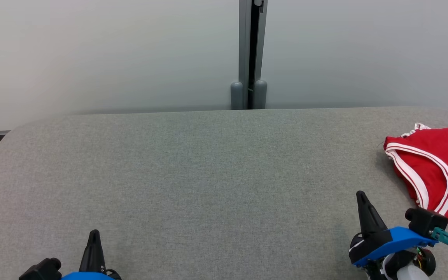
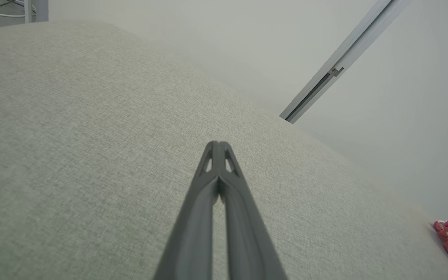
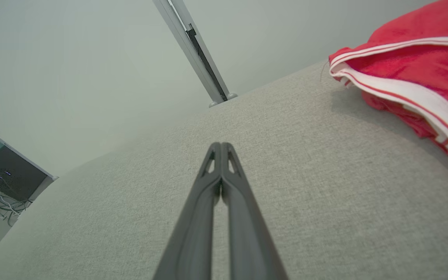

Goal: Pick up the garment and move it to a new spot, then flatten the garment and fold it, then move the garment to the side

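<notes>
We see white, dark-edged characters on the red garment, at its far right where the head view's edge cuts them off. They may be an S above a 1, but we cannot read them surely.

Surface, grey fabric: wide open stretch from left edge across middle, almost to right edge. Free passage along near edge between left gripper at near left corner and right gripper toward near right corner, each with fingers pressed together.

Obstacle: red garment bunched at right edge, near right gripper but apart from it.

Far edge: pale wall panels close behind. Grey post with two rounded feet at middle of that edge. Both bar reach beyond it.
</notes>
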Controlling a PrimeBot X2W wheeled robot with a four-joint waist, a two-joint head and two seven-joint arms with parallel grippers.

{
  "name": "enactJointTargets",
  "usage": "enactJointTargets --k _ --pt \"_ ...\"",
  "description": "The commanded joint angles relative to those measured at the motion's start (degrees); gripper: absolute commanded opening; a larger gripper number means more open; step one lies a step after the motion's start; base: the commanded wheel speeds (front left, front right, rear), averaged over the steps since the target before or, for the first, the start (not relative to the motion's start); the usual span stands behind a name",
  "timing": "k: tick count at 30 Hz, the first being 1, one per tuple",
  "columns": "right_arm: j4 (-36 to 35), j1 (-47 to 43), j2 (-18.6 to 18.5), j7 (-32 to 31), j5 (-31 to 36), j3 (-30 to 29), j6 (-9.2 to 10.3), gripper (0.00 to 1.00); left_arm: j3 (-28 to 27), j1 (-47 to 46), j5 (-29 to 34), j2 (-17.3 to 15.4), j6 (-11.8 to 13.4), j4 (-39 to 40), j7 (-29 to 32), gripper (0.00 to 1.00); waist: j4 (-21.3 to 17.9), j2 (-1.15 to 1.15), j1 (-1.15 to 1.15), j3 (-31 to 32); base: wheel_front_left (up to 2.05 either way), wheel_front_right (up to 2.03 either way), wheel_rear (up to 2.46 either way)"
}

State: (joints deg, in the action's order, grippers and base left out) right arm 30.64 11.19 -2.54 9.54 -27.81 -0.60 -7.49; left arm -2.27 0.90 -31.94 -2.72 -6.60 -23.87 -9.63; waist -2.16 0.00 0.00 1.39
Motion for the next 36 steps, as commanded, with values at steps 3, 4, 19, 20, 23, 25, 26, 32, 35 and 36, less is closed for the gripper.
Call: enactJointTargets --k 3,4,19,20,23,25,26,32,35,36 --pt "-1.98 0.01 -0.23 -0.90 -3.85 -0.49 -0.01 0.00 -0.41 -2.12 -3.60 -0.16 -0.25 1.57 0.82 0.00 0.06 0.00 0.00 -0.04 0.00 0.00 0.00" --pt "-2.22 -0.08 -0.24 -1.11 -4.78 -0.56 -0.01 0.00 -0.46 -2.21 -4.48 -0.16 -0.26 1.71 1.06 0.00 0.08 0.00 0.00 -0.06 0.00 0.00 0.00" --pt "-5.44 -1.13 -0.29 -4.34 -17.63 -1.70 -0.01 0.00 -1.32 -3.41 -16.49 -0.18 -0.44 3.56 4.28 0.00 0.39 0.00 0.00 -0.28 0.00 0.00 0.00" --pt "-5.64 -1.20 -0.29 -4.55 -18.41 -1.77 -0.01 0.00 -1.38 -3.47 -17.22 -0.18 -0.45 3.68 4.49 0.00 0.41 0.00 0.00 -0.30 0.00 0.00 0.00" --pt "-6.20 -1.41 -0.30 -5.08 -20.74 -1.99 -0.01 0.00 -1.54 -3.63 -19.40 -0.18 -0.49 3.98 5.07 0.00 0.47 0.00 0.00 -0.34 0.00 0.00 0.00" --pt "-6.55 -1.56 -0.31 -5.49 -22.21 -2.14 -0.01 0.00 -1.65 -3.76 -20.79 -0.18 -0.50 4.18 5.49 0.00 0.51 0.00 0.00 -0.37 0.00 0.00 0.00" --pt "-6.74 -1.63 -0.31 -5.65 -22.97 -2.20 -0.01 0.00 -1.69 -3.85 -21.49 -0.19 -0.49 4.29 5.64 0.00 0.53 0.00 0.00 -0.38 0.00 0.00 0.00" --pt "-7.81 -1.92 -0.33 -6.76 -27.28 -2.59 -0.01 0.00 -1.96 -4.30 -25.51 -0.19 -0.55 4.89 6.73 0.00 0.65 0.00 0.00 -0.47 0.00 0.00 0.00" --pt "-8.29 -2.14 -0.34 -7.28 -29.29 -2.78 -0.01 0.00 -2.06 -4.46 -27.41 -0.19 -0.59 5.19 7.27 0.00 0.71 0.00 0.00 -0.52 0.00 0.00 0.00" --pt "-8.46 -2.20 -0.34 -7.46 -29.99 -2.84 -0.01 0.00 -2.11 -4.49 -28.04 -0.20 -0.60 5.29 7.46 0.00 0.73 0.00 0.00 -0.53 0.00 0.00 0.00"
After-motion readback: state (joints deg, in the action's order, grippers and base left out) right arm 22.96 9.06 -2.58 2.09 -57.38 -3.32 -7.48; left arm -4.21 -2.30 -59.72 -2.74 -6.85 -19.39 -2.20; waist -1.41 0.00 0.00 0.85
